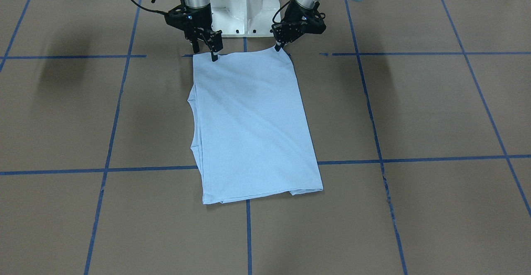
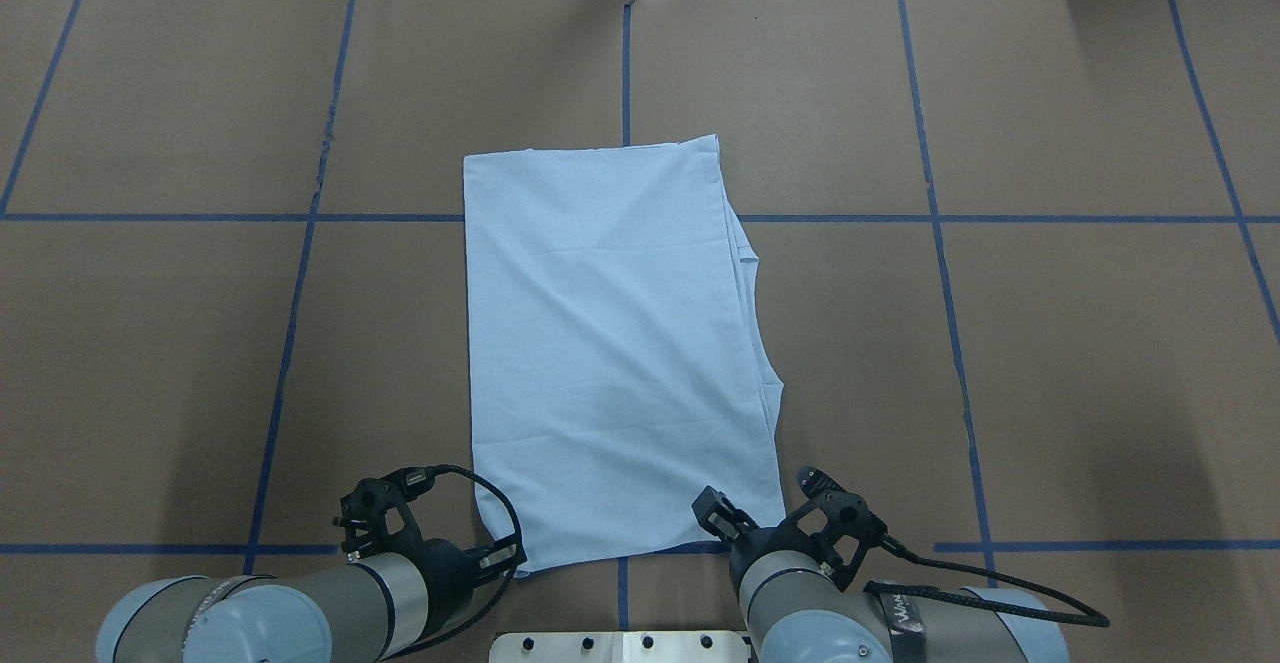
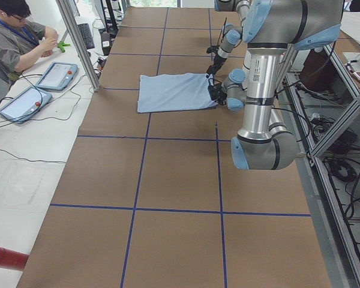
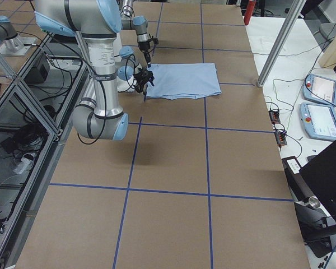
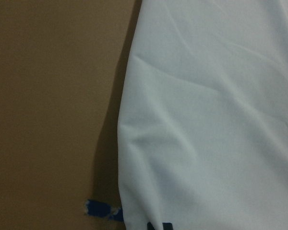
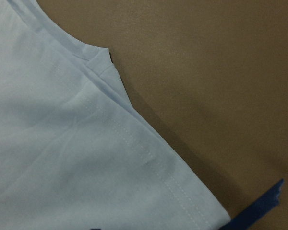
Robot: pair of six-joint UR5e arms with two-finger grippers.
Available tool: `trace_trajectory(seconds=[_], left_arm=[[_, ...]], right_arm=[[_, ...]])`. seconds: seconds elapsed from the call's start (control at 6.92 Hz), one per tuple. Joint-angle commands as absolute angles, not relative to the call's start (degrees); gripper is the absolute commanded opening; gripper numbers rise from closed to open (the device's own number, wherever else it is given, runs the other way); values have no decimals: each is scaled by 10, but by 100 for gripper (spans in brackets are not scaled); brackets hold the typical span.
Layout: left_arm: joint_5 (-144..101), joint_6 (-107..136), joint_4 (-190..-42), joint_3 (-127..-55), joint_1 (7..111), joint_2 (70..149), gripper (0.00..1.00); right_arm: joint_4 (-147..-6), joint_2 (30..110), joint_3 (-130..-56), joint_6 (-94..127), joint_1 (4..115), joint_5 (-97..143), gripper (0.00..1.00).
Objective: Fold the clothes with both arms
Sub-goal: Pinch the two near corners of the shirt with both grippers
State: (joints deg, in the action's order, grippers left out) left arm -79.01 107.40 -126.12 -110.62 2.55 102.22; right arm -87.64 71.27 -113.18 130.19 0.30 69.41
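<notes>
Shirt lies folded, collar hidden. Left gripper pinches its 1 o'clock corner; right gripper at 11, open. Brown table, blue tape.

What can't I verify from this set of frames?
T-shirt: collar folded under, in every view.
Left gripper: grip on the corner too small in the front view; fingers cut off at the left wrist view's bottom edge.
Right gripper: whether cloth lies between its open fingers; overhead, its own body hides the fingers.
</notes>
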Motion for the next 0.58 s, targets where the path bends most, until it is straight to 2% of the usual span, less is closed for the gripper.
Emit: trace_trajectory(seconds=[0.0,0.14,0.43], left_arm=[[-789,1074,-1261,-1107,25,1022,0],[-788,1074,-1261,-1107,25,1022,0],[-786,1074,-1261,-1107,25,1022,0]], right_arm=[[-877,705,-1124,1303,4,689,88],[-877,697,-1115,1303,9,685,81],[-876,697,-1108,1303,12,679,81]])
